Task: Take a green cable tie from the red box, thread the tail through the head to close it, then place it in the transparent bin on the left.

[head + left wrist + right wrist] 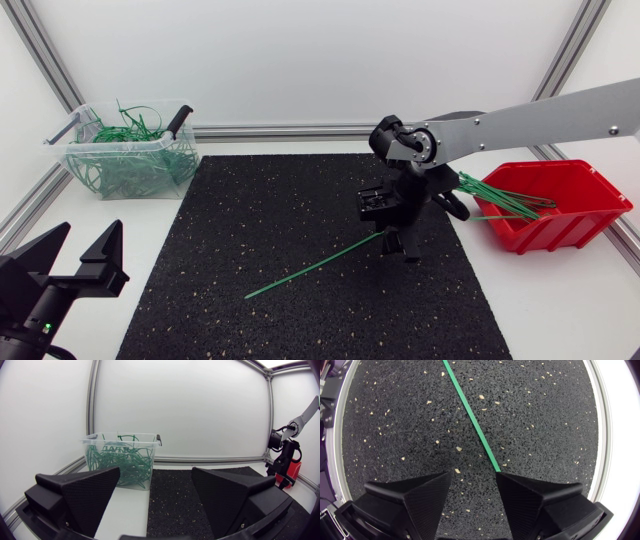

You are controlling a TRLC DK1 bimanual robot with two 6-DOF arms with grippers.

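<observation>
A green cable tie point(315, 266) lies flat on the black mat point(250, 220), its near end under my right gripper point(393, 240). In the right wrist view the tie point(472, 419) runs away ahead of the gripper point(474, 479), and its end touches the tip of one finger point(527, 492). The jaws stand open just above the mat, with nothing between them. The red box point(560, 215) with more green ties sits at the right. The transparent bin point(128, 152), full of closed ties, stands at the far left. My left gripper point(85, 262) rests open at the front left.
In the left wrist view the bin point(122, 457) stands ahead of the open left gripper point(156, 485), with my right arm point(284, 452) and the red box point(294, 471) far across the mat. Aluminium frame rails point(290, 130) border the table.
</observation>
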